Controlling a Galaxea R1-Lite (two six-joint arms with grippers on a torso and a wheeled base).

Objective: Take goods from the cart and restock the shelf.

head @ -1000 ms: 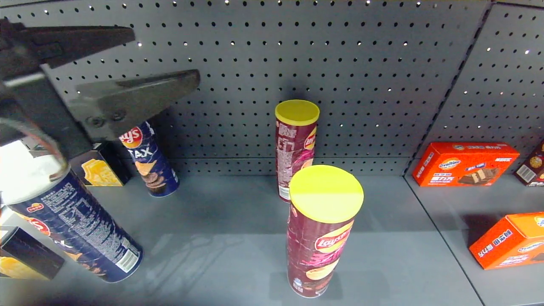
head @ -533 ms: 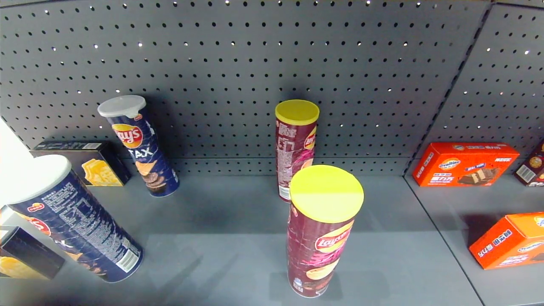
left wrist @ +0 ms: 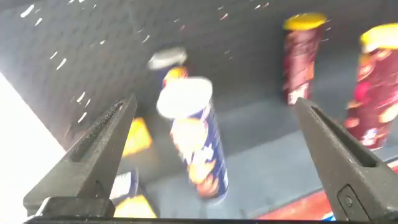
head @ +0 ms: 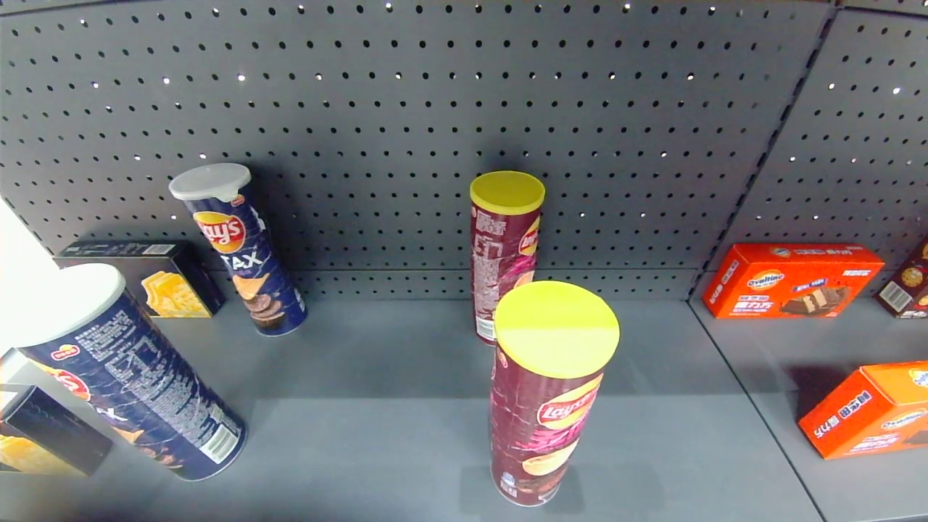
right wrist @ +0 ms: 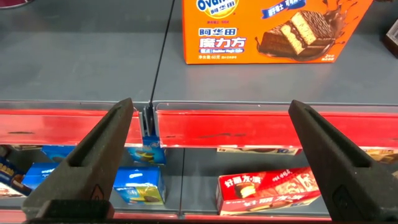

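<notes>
Cans of chips stand upright on the grey metal shelf (head: 391, 362). They are tall round tubes with flat lids. The near red can (head: 547, 428) has a yellow lid and stands at the front, in the middle. The far red can (head: 504, 261) has a yellow lid too and stands just behind it, close to the back wall (head: 435, 109). That wall is a grey sheet full of little round holes.

The near blue can (head: 138, 384) has a white lid and stands at the front on the left. The far blue can (head: 243, 261) has a pale lid and stands by the back wall, well apart from the red ones.

A flat black box (head: 156, 279) lies just beside the far blue can. Another black box (head: 51, 435) sits at the left front corner, just beside the near blue can.

On the right part of the shelf lie two long boxes made of card. The back orange box (head: 790, 279) is by the wall and the front orange box (head: 866, 409) is nearer the edge.

The left gripper (left wrist: 216, 101) has its two dark pointed fingers spread wide apart. The near blue can is out in front of it, not touching it.

The right gripper (right wrist: 211, 104) is spread wide apart too. It is in front of a shiny red strip (right wrist: 249, 124) that runs along a shelf edge. An orange cake box (right wrist: 267, 31) lies on the grey board above the strip. Below the strip sit small blue boxes (right wrist: 140, 186) and a red box (right wrist: 273, 186).
</notes>
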